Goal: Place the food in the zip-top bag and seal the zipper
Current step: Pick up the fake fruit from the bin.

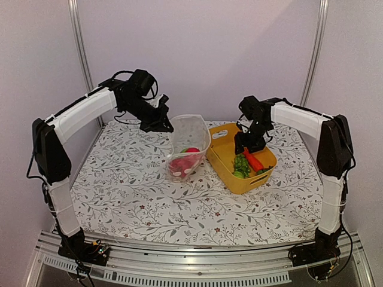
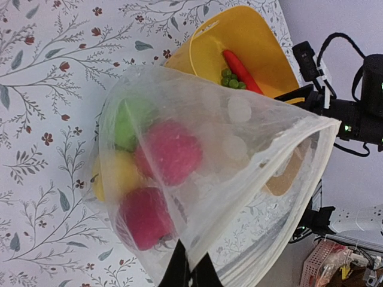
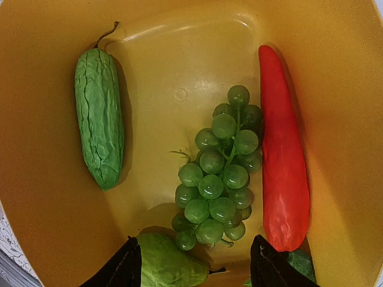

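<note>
Floral tablecloth covers my table. My left gripper is clenched on the rim of the zip-top bag, which stands mouth up at centre with red pieces and a lemon inside. At its 3 o'clock my right gripper hangs spread over the yellow tub, with green grapes below it and the red chili pepper at their 3 o'clock.

Left end effector clamped, right end effector spread

You find the zip-top bag upright at table centre, mouth open, containing two red pieces, a lemon and a green piece. Grapes, red chili pepper and green gourd lie in the yellow tub just beside it, right.
</note>
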Robot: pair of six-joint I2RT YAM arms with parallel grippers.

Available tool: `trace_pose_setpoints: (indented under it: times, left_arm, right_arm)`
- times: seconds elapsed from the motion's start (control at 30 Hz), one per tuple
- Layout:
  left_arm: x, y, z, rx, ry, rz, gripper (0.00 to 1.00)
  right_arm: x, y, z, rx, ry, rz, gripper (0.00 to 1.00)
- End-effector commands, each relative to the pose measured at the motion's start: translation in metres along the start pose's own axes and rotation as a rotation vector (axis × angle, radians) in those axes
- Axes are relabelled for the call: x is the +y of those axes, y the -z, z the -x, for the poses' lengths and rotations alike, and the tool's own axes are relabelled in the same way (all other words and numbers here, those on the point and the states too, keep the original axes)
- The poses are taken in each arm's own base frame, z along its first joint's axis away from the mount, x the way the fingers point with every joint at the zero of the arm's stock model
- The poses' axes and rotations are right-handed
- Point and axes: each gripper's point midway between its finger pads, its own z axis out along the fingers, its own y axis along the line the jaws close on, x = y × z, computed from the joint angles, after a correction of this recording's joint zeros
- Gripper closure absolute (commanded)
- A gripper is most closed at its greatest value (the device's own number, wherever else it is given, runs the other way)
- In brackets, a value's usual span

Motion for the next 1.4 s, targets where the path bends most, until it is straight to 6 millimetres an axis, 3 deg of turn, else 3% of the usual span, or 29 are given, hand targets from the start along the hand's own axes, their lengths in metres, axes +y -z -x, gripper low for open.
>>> trace_pose_setpoints:
  times: [0.0,0.23,0.87,1.23,1.37]
  left_arm:
    - [-0.006,0.007,0.002,-0.018,-0.010,-0.016,1.00]
    - [-0.008,0.004,0.004,-0.016,-0.005,-0.024,1.00]
    - [-0.007,0.000,0.007,-0.013,-0.005,-0.024,1.00]
    - [-0.007,-0.001,0.006,-0.008,-0.003,-0.026,1.00]
    - [-0.007,-0.001,0.006,-0.007,-0.002,-0.028,1.00]
  right_arm:
    - [-0.003,-0.020,-0.015,0.070,0.022,-0.013,0.40]
    - [-0.010,-0.042,-0.035,0.146,0.048,-0.032,0.43]
    - [-0.016,-0.072,-0.068,0.279,0.085,-0.026,0.47]
    - [-0.013,-0.098,-0.073,0.258,0.104,0.012,0.47]
    - [-0.008,-0.104,-0.076,0.257,0.111,0.039,0.65]
